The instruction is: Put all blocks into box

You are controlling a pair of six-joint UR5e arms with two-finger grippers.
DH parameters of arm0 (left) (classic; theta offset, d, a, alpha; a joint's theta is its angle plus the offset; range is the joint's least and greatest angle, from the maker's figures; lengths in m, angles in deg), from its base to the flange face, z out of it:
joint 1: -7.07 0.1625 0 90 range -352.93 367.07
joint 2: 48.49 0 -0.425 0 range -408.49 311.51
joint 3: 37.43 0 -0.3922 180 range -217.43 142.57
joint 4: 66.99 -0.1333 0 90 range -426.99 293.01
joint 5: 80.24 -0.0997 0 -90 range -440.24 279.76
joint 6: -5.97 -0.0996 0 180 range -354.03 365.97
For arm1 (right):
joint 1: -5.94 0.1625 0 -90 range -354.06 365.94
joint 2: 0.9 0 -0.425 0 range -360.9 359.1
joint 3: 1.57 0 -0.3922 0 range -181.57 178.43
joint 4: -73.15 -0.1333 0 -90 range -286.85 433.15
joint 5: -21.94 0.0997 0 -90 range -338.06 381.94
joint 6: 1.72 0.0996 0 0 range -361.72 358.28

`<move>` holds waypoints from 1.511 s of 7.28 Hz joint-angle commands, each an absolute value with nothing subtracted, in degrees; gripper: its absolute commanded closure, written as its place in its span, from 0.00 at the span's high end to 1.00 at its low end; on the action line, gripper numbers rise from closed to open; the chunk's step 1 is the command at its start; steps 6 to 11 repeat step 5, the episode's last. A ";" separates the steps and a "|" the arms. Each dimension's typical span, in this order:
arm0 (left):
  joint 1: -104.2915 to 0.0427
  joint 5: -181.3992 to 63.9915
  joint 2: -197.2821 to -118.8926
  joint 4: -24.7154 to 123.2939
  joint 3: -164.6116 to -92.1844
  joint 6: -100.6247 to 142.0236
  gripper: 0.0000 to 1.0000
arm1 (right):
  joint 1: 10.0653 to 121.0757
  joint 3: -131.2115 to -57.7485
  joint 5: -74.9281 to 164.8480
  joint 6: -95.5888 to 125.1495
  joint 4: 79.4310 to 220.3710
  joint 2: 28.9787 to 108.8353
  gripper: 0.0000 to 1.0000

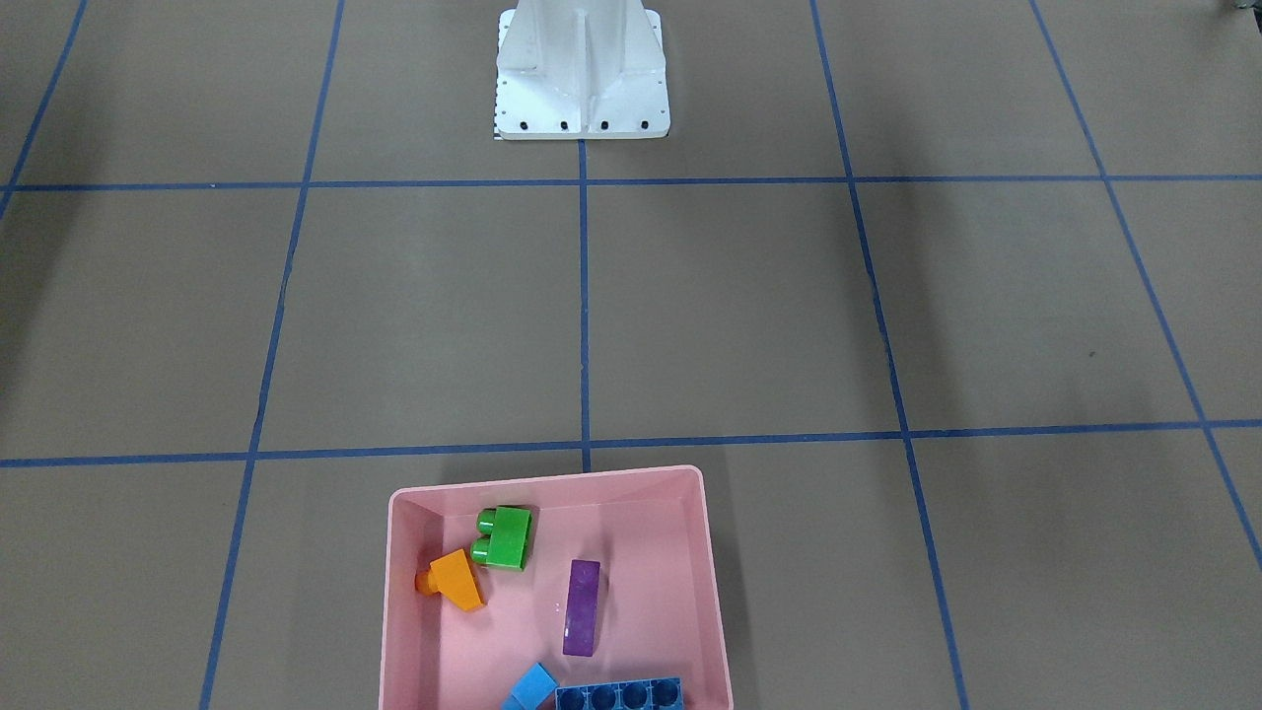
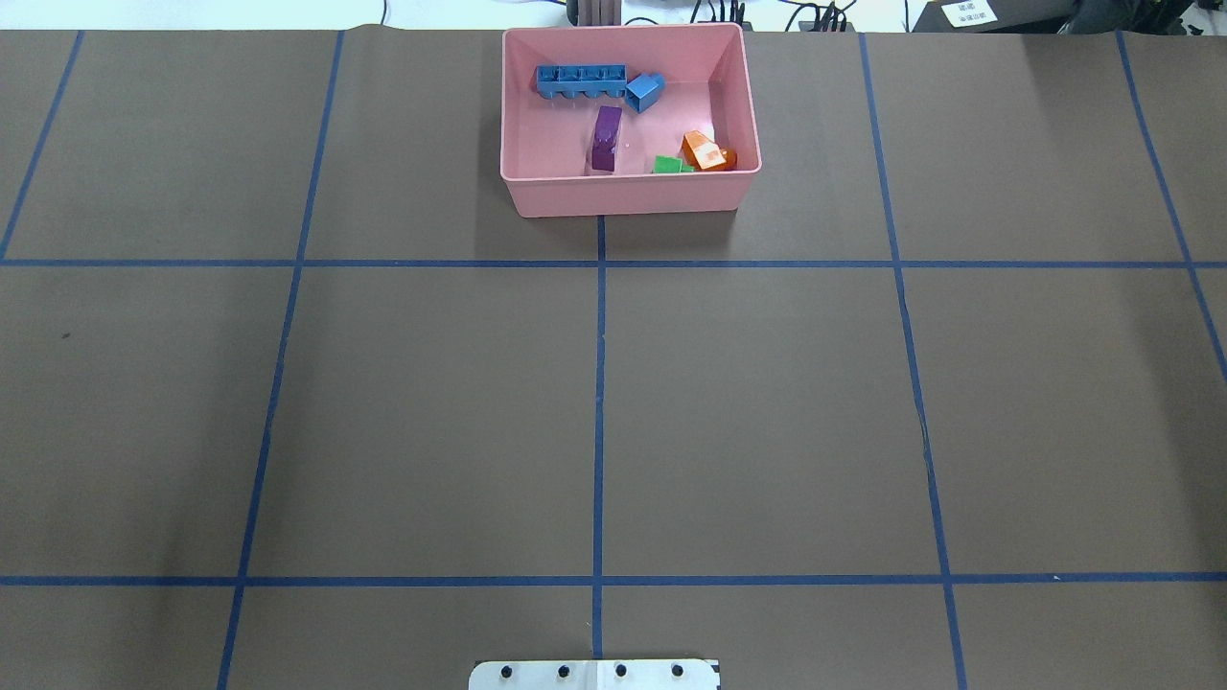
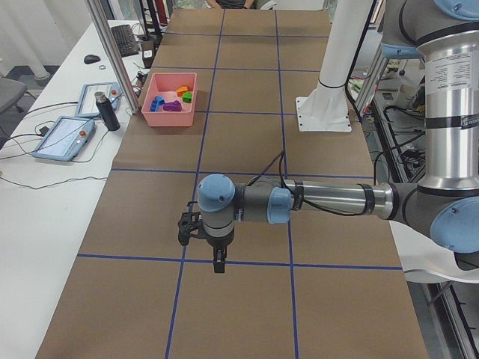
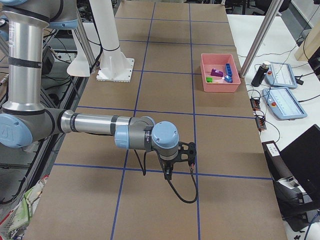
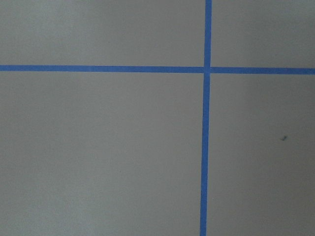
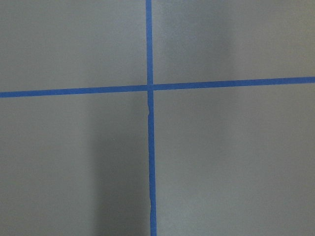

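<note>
Sitting in the shallow pink plastic box (image 2: 623, 196) at the far middle, the long blue four-stud brick (image 2: 580, 80), long purple brick (image 2: 605, 137), light-blue cube (image 2: 644, 91), green two-stud brick (image 2: 671, 165) and orange sloped brick (image 2: 706, 151) seem all delivered, so the left gripper (image 3: 217, 263) and right gripper (image 4: 167, 175) hang well apart from it, open or closed I cannot tell.

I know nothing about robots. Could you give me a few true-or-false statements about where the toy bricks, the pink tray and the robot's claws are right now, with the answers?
1. The light-blue cube lies outside the pink box. False: it lies inside, at one end of the long blue block.
2. The orange block lies beside the green block. True.
3. The purple block is stacked on another block. False: it lies by itself on the box floor.
4. Both grippers are away from the box. True: the left gripper and the right gripper hang over the table, far from it.
</note>
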State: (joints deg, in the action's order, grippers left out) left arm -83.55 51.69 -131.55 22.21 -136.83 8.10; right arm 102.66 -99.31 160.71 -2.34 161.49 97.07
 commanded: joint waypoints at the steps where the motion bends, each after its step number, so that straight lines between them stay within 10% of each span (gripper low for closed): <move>1: -83.54 51.69 -131.55 22.13 -136.83 8.08 1.00 | 102.71 -99.31 160.72 -2.34 161.48 97.10 1.00; 11: -83.54 51.69 -131.64 22.57 -137.01 8.08 1.00 | 102.71 -99.39 160.98 -2.34 161.40 97.01 1.00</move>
